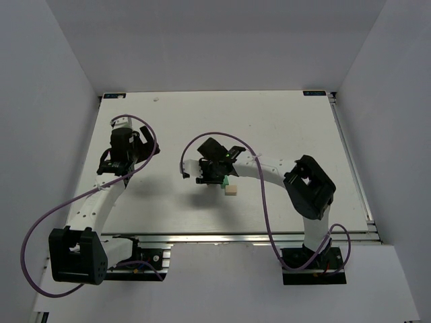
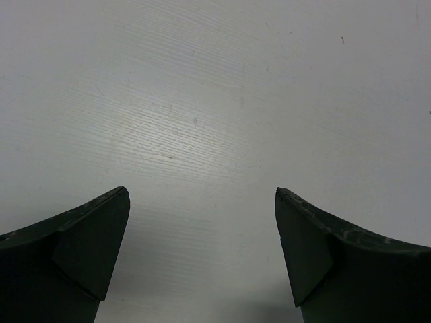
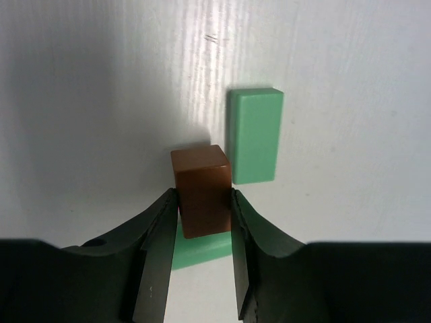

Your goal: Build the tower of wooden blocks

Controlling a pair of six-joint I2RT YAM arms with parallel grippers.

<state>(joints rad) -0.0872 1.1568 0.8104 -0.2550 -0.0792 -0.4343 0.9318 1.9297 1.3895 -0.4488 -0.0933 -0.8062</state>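
Wood block tower's dark brown rectangular block (image 3: 202, 192) is pinched by the right gripper (image 3: 203, 202); left gripper (image 2: 202, 193) gapes wide, empty

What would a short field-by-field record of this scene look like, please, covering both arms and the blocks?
right jaws: shut on the dark brown block
left jaws: open wide, nothing between them, above bare table
green block: lying flat, close by the brown one's right side; contact unclear
second green block: mostly hidden below the brown one, seen between the right jaws
tan block: on the table beside the right wrist
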